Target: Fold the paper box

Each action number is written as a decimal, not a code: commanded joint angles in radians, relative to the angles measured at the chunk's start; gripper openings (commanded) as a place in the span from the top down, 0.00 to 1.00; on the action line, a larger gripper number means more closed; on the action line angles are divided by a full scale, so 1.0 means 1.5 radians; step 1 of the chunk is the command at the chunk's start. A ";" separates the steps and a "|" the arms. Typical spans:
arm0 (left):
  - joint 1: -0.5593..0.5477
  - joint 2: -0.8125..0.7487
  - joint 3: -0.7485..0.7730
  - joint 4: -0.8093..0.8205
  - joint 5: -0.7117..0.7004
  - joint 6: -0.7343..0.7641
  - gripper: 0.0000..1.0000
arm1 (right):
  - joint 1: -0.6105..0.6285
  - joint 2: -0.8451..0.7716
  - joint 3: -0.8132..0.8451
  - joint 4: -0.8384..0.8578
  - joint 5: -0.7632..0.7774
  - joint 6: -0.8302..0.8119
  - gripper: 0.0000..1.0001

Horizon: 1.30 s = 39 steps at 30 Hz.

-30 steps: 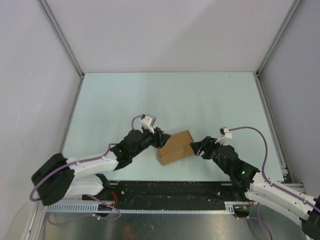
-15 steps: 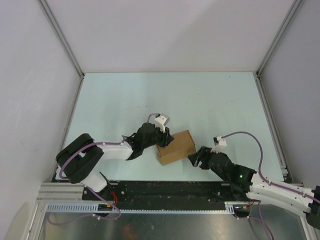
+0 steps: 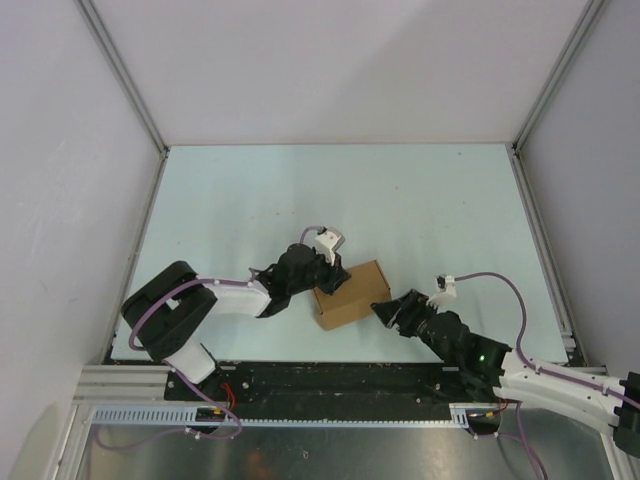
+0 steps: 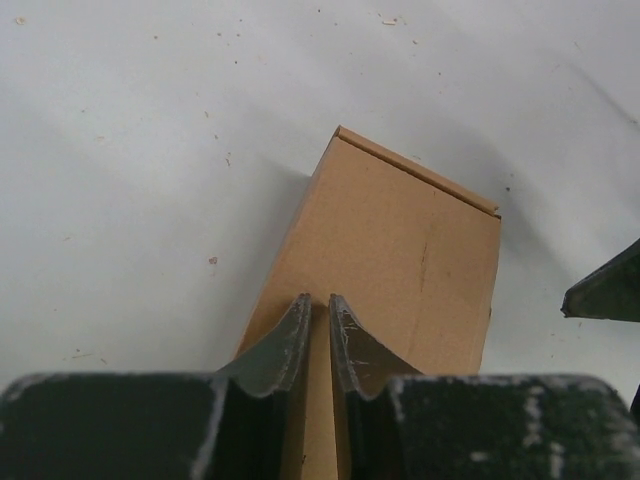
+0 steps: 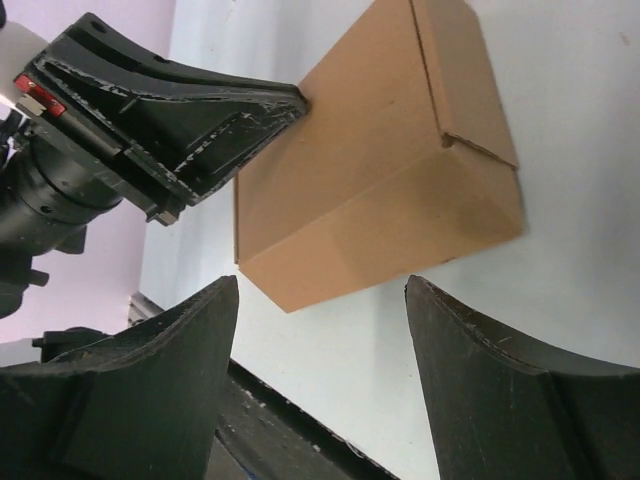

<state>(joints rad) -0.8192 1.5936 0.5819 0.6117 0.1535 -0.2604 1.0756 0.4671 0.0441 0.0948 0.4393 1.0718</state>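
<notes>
The paper box (image 3: 350,295) lies on the pale desk (image 3: 400,200) between the two arms, close to the near edge. It already stands as a closed rectangular block, not a flat sheet. Its broad top face is smooth and its long sides are square. From the right wrist view the end panel looks folded in, with a seam and a small notch showing where one flap meets the corner. From the left wrist view the far end shows a thin raised lip, so that closure may not be pressed fully home. I judge the folding nearly finished: the body is formed and the flaps are turned in. What seems left is seating the last edge firmly and then letting go. The left pincer (image 4: 318,300) sits over the box's top face near its left edge, the tips at or on the cardboard. Its fingers are drawn almost together, with only a thin slit between them. Nothing can be seen clamped in that slit, and it reads more as pressing than gripping. The right pincer (image 5: 322,285) is spread wide and empty, just beside the box's near right corner and clear of it, facing its long side.
</notes>
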 commanded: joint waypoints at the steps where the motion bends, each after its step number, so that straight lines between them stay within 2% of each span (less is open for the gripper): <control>1: 0.004 0.007 0.004 0.004 0.012 0.006 0.84 | 0.015 0.056 -0.066 0.113 0.024 0.051 0.27; 5: 0.005 -0.004 -0.016 0.004 -0.007 -0.004 0.84 | 0.036 0.073 -0.061 0.104 0.054 0.075 0.27; 11: 0.005 -0.041 -0.055 0.004 -0.061 -0.022 0.84 | 0.073 0.029 -0.057 0.000 0.125 0.124 0.27; 18: 0.005 -0.067 -0.078 0.003 -0.098 -0.032 0.85 | 0.097 0.021 -0.062 -0.054 0.202 0.182 0.26; 24: 0.005 -0.062 -0.079 0.003 -0.091 -0.034 0.85 | 0.098 0.101 -0.052 -0.025 0.213 0.193 0.26; 33: 0.005 -0.065 -0.078 0.003 -0.085 -0.030 0.85 | 0.089 0.251 -0.043 0.089 0.205 0.201 0.25; 39: 0.005 -0.055 -0.074 0.003 -0.078 -0.030 0.85 | 0.058 0.288 -0.060 0.172 0.179 0.196 0.24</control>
<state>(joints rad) -0.8165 1.5108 0.4805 0.6449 0.0380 -0.2996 1.1839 0.8730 0.0452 0.2630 0.6949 1.3544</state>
